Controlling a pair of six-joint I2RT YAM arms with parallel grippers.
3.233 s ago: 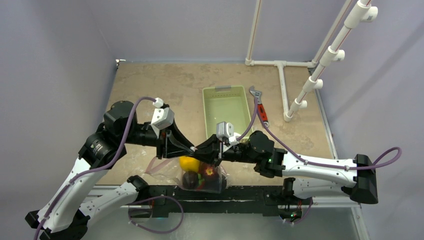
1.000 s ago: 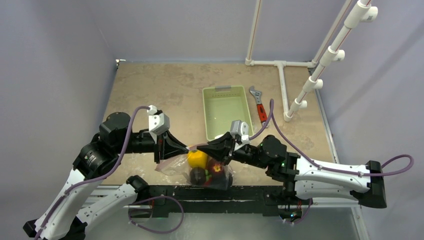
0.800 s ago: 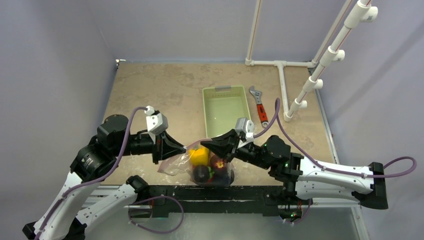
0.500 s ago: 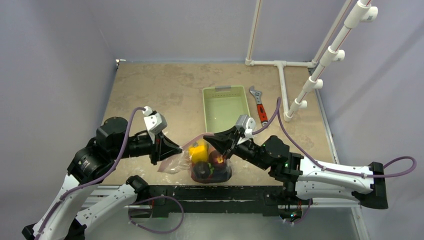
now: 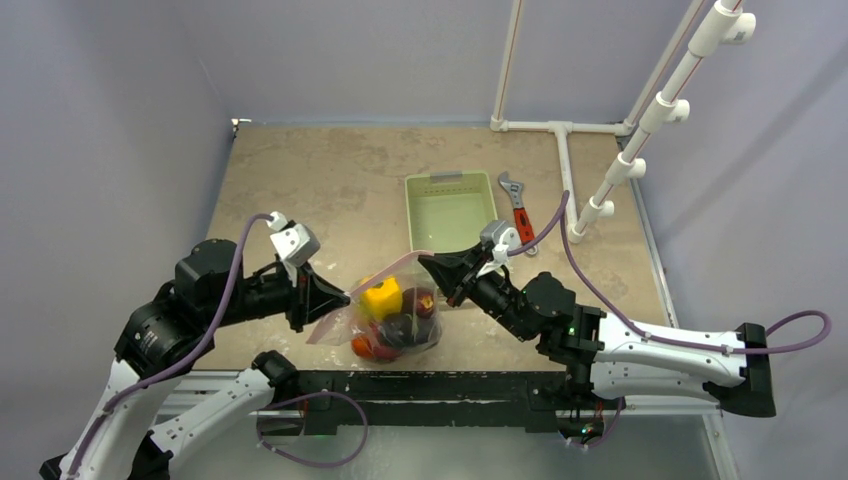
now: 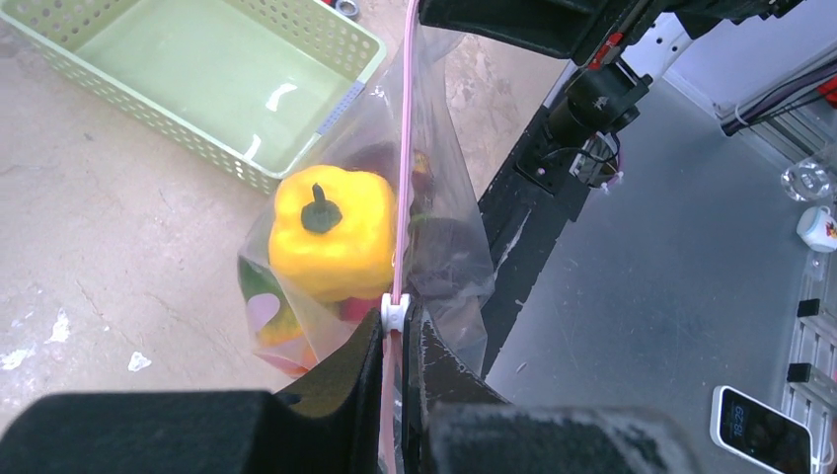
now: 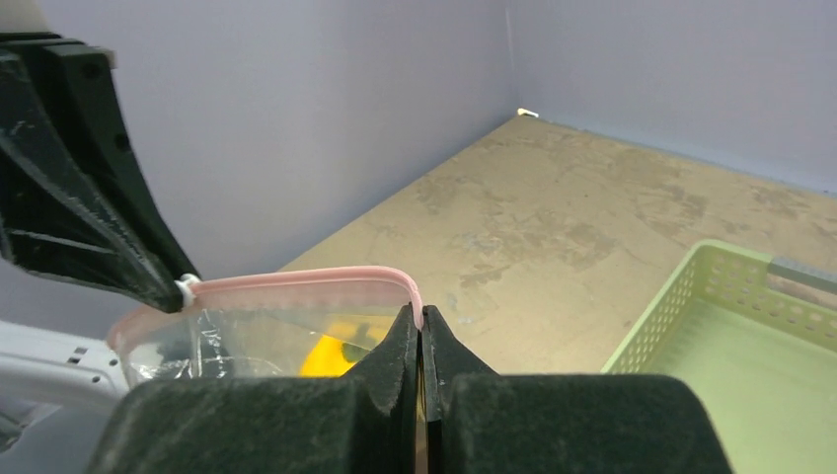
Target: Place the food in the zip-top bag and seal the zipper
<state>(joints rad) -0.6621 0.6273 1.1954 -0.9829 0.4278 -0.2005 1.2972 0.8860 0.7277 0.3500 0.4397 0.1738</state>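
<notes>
The left gripper (image 6: 395,334) has its fingers pressed together on the near end of the zipper (image 6: 406,148), just behind the small white slider (image 6: 394,312). The right gripper (image 7: 421,322) pinches the other end of the same pink strip, at its corner. In the top view the strip is stretched tight between them, and its long axis goes from the left gripper (image 5: 343,297) at lower left up to the right gripper (image 5: 426,263) at upper right. I judge that any closing stroke must follow this line. The slider is at the left arm's side, so that arm is the nearer one to it.

The zip-top bag (image 5: 397,322) hangs below the strip in the lower centre of the frame, with the food inside; the yellow pepper (image 5: 381,298) is uppermost. I cannot tell if the bottom of the bag touches the table (image 5: 320,180). Behind it stands the green basket (image 5: 452,181), with a wrench (image 5: 521,214) to its right and a white pipe frame (image 5: 565,128) in the upper right.
</notes>
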